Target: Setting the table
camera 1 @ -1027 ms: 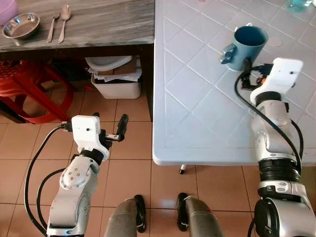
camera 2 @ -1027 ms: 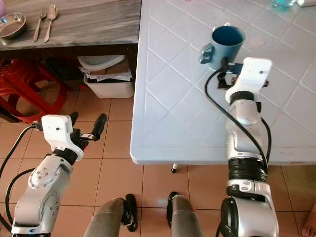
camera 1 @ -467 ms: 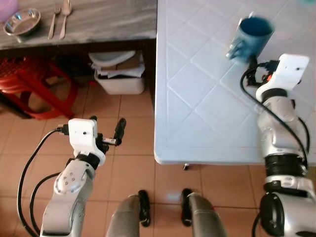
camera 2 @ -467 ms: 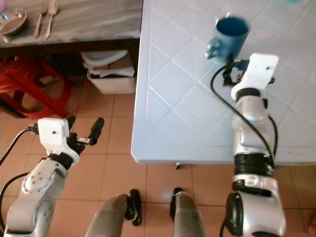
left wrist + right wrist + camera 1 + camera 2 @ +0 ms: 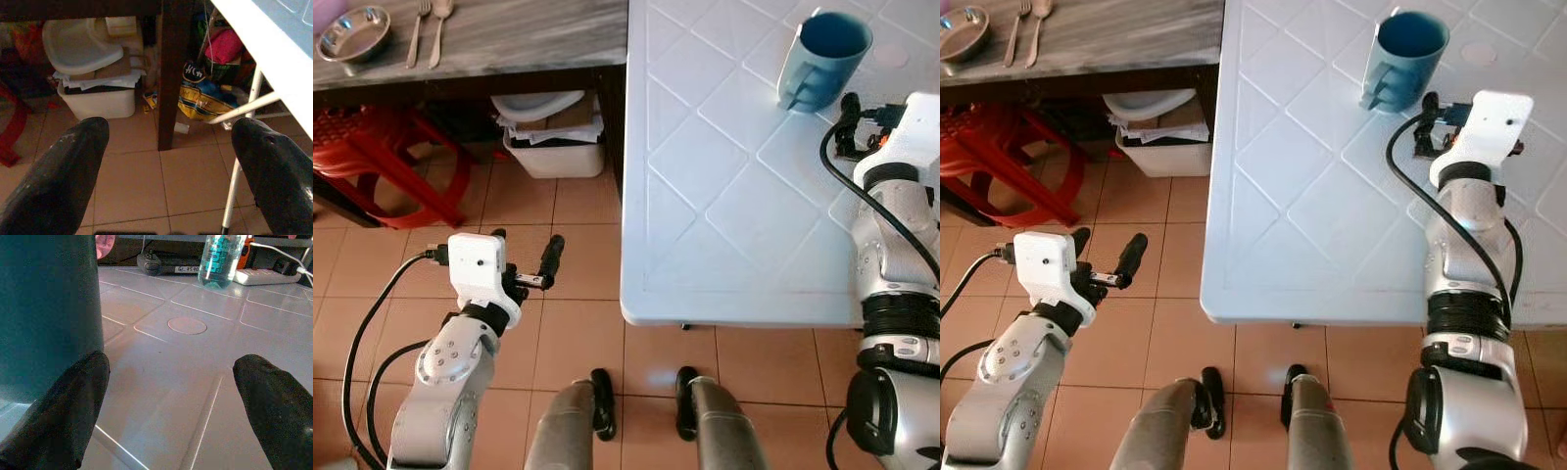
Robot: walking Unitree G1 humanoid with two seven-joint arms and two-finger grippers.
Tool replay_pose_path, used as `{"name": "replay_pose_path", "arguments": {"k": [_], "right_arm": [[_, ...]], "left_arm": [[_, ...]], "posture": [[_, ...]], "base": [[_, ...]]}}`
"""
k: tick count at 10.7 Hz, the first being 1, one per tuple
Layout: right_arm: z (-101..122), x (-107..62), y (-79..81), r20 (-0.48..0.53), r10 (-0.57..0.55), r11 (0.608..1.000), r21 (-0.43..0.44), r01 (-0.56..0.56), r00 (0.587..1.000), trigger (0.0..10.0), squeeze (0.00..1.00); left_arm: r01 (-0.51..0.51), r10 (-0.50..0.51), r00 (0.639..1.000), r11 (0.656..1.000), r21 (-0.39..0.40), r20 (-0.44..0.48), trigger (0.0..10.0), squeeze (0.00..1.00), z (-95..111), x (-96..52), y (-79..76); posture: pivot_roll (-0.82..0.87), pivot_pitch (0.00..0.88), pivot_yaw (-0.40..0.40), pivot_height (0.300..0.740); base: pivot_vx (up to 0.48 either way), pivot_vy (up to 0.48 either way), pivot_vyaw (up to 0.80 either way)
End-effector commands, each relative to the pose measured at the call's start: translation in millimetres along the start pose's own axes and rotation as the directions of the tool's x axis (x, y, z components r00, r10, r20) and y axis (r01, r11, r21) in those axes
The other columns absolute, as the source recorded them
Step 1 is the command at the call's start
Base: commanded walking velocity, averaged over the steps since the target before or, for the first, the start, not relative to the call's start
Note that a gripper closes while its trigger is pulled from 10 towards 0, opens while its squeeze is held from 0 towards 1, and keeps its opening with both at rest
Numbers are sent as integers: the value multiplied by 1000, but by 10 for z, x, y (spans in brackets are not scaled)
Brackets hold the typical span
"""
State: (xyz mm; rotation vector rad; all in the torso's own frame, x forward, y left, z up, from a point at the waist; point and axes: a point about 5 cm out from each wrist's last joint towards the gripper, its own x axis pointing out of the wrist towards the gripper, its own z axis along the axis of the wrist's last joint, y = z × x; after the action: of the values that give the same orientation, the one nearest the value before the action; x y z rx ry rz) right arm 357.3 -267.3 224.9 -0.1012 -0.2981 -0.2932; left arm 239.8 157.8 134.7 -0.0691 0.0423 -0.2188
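The right gripper (image 5: pixel 168 406), matte black fingers spread wide and empty, rests just beside a glossy teal cylindrical mug (image 5: pixel 822 59) standing upright on the white diamond-embossed plastic tabletop (image 5: pixel 724 196). The left gripper (image 5: pixel 524 259) hangs open above terracotta floor tiles (image 5: pixel 578 343).

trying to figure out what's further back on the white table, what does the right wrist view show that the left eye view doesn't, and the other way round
Right wrist view alone: a clear water bottle, a black device and a white power strip along the far edge of the white table.

Left eye view alone: the grey counter with a metal bowl, fork and spoon, the white bin beneath it, and the open left gripper over the floor.

Both: the blue mug standing on the white table, beside the open right gripper.
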Motion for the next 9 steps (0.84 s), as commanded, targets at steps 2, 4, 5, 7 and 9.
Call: {"name": "replay_pose_path", "arguments": {"k": [2, 4, 5, 7, 9], "right_arm": [[-99, -172, 202, -7, 39, 999, 29, -38, 999, 10000, 0], [-215, -368, 417, -41, 84, 995, 62, -82, 996, 10000, 0], [-259, -482, 607, -59, 146, 986, 92, -140, 988, 10000, 0], [-224, -512, 827, -55, 240, 964, 128, -232, 969, 10000, 0], [-92, -413, 916, -7, 280, 956, 99, -277, 960, 10000, 0]], "left_arm": [[-29, 30, 999, 1000, 11, -14, 10000, 0, -16, -54, 59], [-28, 28, 1000, 1000, 0, -12, 10000, 0, -35, -32, 30], [-28, 28, 1000, 1000, -6, -8, 10000, 0, -47, -8, 22], [-28, 28, 1000, 999, -16, -2, 10000, 0, -55, 24, 6], [-28, 28, 1000, 999, -26, 5, 10000, 0, -70, 69, -25]], "posture": [[67, 324, 121, 740], [50, 312, 107, 740], [41, 304, 100, 740], [33, 297, 93, 740], [21, 281, 82, 740]], "base": [[0, 0, 0], [0, 0, 0], [0, 0, 0], [0, 0, 0], [0, 0, 0]]}}
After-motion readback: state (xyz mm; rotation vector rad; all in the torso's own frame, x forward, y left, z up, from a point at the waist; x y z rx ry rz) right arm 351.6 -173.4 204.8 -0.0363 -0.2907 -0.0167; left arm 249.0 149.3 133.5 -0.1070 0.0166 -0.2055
